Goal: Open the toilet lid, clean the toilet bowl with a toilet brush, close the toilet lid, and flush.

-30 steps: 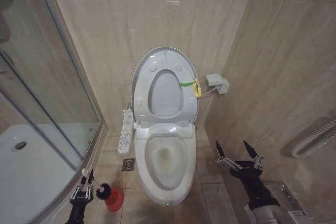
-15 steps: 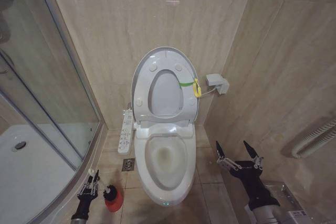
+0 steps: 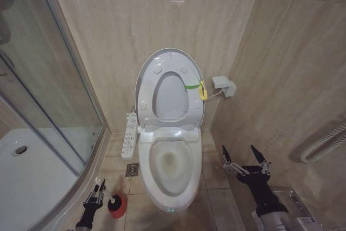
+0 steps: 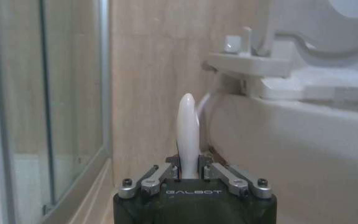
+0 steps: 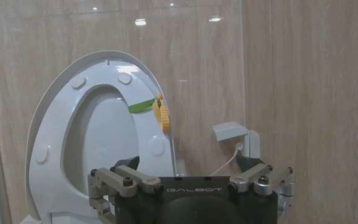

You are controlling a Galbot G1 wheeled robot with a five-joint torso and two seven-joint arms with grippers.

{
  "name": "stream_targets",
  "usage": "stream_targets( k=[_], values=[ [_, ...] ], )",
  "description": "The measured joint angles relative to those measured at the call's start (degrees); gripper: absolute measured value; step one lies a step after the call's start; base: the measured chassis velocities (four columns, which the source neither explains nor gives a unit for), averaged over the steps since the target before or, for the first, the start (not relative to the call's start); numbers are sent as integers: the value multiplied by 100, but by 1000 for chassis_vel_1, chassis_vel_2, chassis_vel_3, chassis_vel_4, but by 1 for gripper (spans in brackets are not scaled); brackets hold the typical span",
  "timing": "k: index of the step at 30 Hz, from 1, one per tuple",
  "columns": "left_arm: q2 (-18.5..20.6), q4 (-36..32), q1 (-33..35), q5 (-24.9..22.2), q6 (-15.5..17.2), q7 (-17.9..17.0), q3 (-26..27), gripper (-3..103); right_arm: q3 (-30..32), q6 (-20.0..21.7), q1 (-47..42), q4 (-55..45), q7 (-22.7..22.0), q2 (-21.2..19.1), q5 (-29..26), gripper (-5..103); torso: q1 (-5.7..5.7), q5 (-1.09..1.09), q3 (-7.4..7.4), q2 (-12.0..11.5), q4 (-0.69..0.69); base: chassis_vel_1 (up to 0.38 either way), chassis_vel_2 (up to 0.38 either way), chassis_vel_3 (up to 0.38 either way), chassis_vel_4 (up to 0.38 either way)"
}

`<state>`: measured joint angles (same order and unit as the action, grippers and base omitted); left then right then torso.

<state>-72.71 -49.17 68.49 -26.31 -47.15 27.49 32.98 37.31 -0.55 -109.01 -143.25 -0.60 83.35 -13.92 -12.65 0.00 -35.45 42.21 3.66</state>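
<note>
Beige tiles surround the bowl [image 3: 172, 167]. Left of it, the left gripper [image 3: 97, 192] clamps the brush [image 3: 108, 198] handle, bristles in the red cup [image 3: 118, 207]. Behind the bowl the lid [image 3: 170, 87] stands up (seat too). Right of it, the right gripper [image 3: 244, 159] hangs spread, empty.
</note>
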Motion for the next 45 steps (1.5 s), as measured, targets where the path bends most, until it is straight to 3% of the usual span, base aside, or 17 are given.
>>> stream_targets(
  k=[5,13,16,28,29,30,32,33,37,38,44,45],
  values=[
    [35,123,10,419,0,20,-6,19,0,0,0,0,0,0,0,100,0,0,0,0,0,0,0,0,0],
    [23,327,8,511,-14,53,-14,19,0,0,0,0,0,0,0,100,1,2,1,1,0,0,0,0,0],
    [-16,404,-14,1018,-23,168,153,19,0,0,0,0,0,0,0,100,2,5,2,2,2,0,0,0,0],
    [-170,326,310,879,-27,-215,-19,19,0,0,0,0,0,0,0,100,2,4,1,2,-1,0,0,0,0],
    [-175,340,350,843,22,-249,-44,20,1,0,0,0,-3,2,0,100,2,-3,0,0,6,0,0,0,0],
    [-194,329,389,798,14,-261,-51,20,-1,0,-3,0,3,-2,0,100,-1,-19,-3,-1,-9,0,0,0,0],
    [-192,320,396,765,25,-286,-50,20,1,-2,2,-1,0,-3,0,100,-1,-14,-2,-1,-1,0,0,0,0],
    [-185,290,408,738,16,-315,-29,20,-1,2,-2,1,2,0,0,100,0,2,-1,-1,1,0,0,0,0],
    [-182,242,444,708,21,-372,-14,20,1,-1,0,0,-1,0,0,100,-1,-8,-1,-1,1,0,0,0,0],
    [-177,219,450,699,20,-375,1,52,0,1,0,0,2,0,0,100,0,-2,-1,-1,1,0,0,0,0],
    [-172,95,517,694,20,-376,40,52,0,0,0,0,1,0,0,100,0,0,0,-1,0,0,0,0,0],
    [-178,26,551,706,21,-396,56,79,0,0,0,1,0,0,0,100,0,0,0,0,0,0,0,0,0]
  ],
)
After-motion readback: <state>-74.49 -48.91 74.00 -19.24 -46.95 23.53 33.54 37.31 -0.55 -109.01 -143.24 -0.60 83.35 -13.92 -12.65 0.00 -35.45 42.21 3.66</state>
